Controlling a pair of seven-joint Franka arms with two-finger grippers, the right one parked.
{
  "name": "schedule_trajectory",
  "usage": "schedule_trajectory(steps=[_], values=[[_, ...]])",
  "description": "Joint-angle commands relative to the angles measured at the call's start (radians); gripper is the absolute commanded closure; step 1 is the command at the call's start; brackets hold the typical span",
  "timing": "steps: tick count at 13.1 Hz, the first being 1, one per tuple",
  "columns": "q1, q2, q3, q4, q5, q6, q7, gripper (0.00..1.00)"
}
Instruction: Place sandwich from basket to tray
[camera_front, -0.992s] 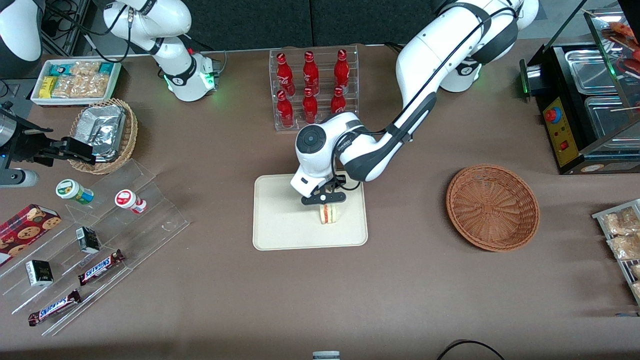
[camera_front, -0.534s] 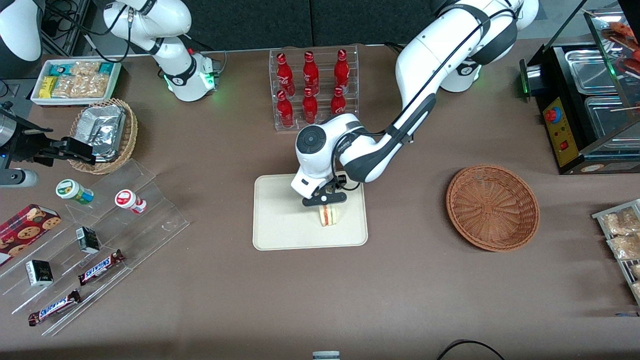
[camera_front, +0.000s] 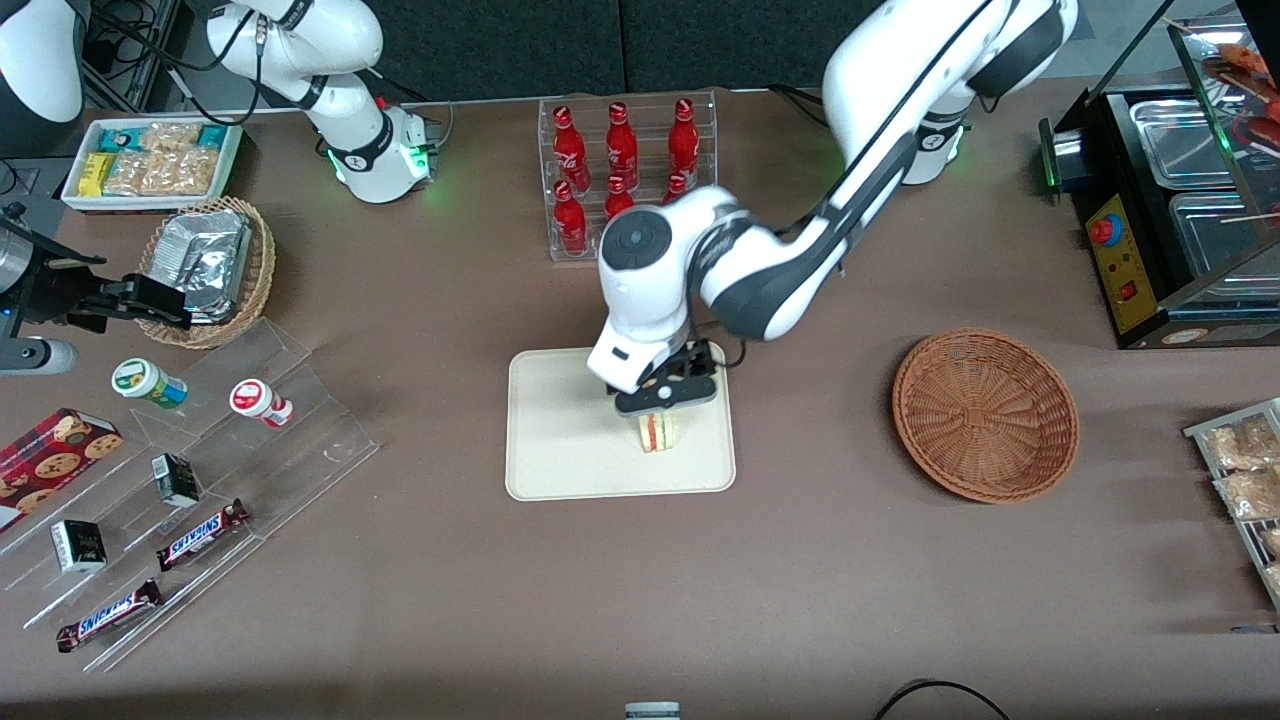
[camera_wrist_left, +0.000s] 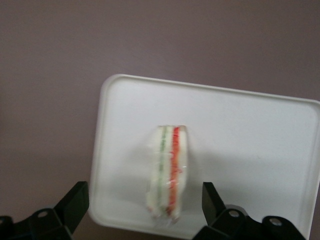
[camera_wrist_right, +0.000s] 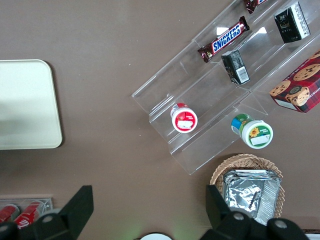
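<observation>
1. Nearest the front edge of the surface (camera_front: 640, 600), a bare brown stretch runs below the tray (camera_front: 560, 450), which sits about midway along the surface and a little nearer that edge than the back one.

2. On the tray, near its middle, only slightly toward the working arm's side, the sandwich (camera_front: 657, 431) stands on its edge, the red and green filling stripes facing up; the wrist view shows the same wedge (camera_wrist_left: 169, 175) resting on the tray (camera_wrist_left: 240, 140) with nothing touching it.

3. Well above the sandwich the pincer (camera_front: 664, 396) is rising away; its two fingers (camera_wrist_left: 75, 200) stand wide apart, clear of the bread, so it grips nothing.

4. Farther toward the working arm's end of the surface, well apart from the tray, the basket (camera_front: 985, 413) lies empty.

5. Toward the back edge, a clear rack of red bottles (camera_front: 625, 170) stands above the tray's position, partly covered by the arm.

6. Judged from this, the transfer looks done: the sandwich is out of the basket, set on the tray and released. What seems left is only for the arm to finish lifting away.
</observation>
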Motion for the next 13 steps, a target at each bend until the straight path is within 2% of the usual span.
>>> schedule_trajectory(steps=[1,3,6,10,13], values=[[0.059,-0.151,0.003,-0.036,0.003,-0.102,-0.012,0.00],[0.105,-0.210,0.000,-0.036,-0.001,-0.183,0.001,0.00],[0.171,-0.285,0.003,-0.039,-0.053,-0.271,0.108,0.00],[0.333,-0.422,0.003,-0.042,-0.189,-0.373,0.364,0.00],[0.497,-0.504,0.004,-0.043,-0.299,-0.450,0.620,0.00]])
